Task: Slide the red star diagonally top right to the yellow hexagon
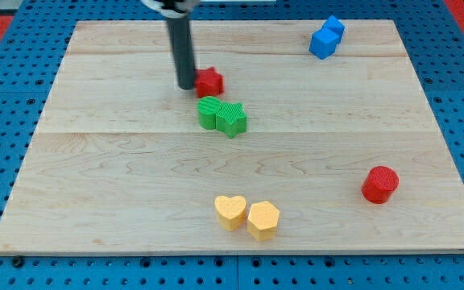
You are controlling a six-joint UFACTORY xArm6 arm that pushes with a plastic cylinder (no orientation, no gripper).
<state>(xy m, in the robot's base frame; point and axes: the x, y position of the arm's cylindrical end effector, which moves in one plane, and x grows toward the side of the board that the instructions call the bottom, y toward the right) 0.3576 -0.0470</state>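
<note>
The red star (210,80) lies on the wooden board in the upper middle of the view. My tip (186,85) rests on the board right against the star's left side. The yellow hexagon (263,219) sits near the view's bottom, right of centre, touching a yellow heart (231,212) on its left. The star is well above and to the left of the hexagon.
A green round block (209,112) and a green star (233,118) sit together just below the red star. A blue block pair (327,37) is at the top right. A red cylinder (379,184) stands at the right. The board's edge (232,250) runs along the bottom.
</note>
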